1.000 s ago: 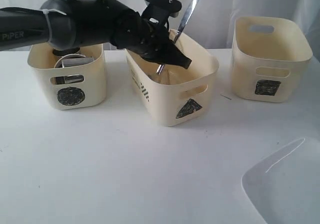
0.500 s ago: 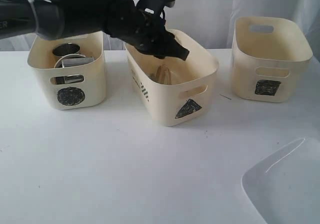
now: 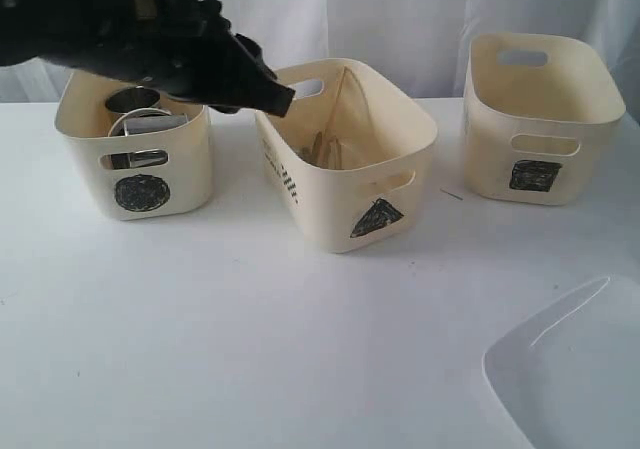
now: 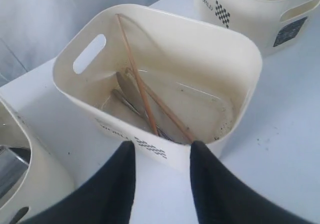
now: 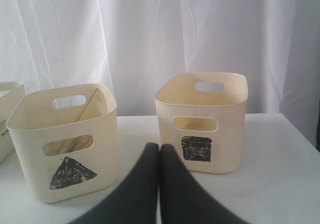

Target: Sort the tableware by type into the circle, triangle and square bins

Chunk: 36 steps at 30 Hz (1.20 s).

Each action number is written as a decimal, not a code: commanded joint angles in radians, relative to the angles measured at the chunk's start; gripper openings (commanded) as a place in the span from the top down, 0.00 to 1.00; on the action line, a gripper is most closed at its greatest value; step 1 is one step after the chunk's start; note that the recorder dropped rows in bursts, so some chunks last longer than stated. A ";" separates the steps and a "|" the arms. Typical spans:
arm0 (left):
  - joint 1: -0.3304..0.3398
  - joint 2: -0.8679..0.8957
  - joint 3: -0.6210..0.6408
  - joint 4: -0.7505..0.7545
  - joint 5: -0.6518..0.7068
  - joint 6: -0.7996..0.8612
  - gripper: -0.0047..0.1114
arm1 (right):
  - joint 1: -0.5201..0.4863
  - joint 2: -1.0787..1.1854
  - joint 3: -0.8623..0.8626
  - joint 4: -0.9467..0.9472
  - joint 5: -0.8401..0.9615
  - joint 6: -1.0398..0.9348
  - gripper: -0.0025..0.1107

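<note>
Left claw [image 4: 162,150] spread, empty, chopsticks [image 4: 140,86] inside triangle bin [image 4: 239,48] just ahead

We see three cream tubs. The circle bin [image 3: 190,174] at the left of the exterior view bears a black scribbled disc, the triangle bin [image 3: 330,204] in the middle a black triangle, and the square bin [image 3: 500,129] at the right a black square. The middle one also carries black lettering and a checker pattern. Inside it lie tan wooden chopsticks [image 4: 142,92] and grey steel cutlery [image 4: 128,87]. At lower right is a clear plastic piece, on a white table [image 3: 250,349].
</note>
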 commanded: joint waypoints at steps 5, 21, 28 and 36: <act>0.001 -0.324 0.331 -0.008 -0.082 -0.003 0.60 | 0.004 -0.007 0.007 -0.008 -0.004 0.004 0.98; 0.001 -0.788 0.773 -0.024 -0.082 -0.073 0.60 | 0.004 -0.007 0.007 -0.008 -0.004 0.017 0.98; 0.001 -0.839 0.775 -0.025 -0.020 -0.085 0.60 | 0.004 -0.007 0.007 -0.008 -0.004 0.017 0.98; 0.001 -0.839 0.775 -0.025 -0.022 -0.080 0.60 | 0.004 -0.007 0.007 -0.008 -0.004 0.017 0.98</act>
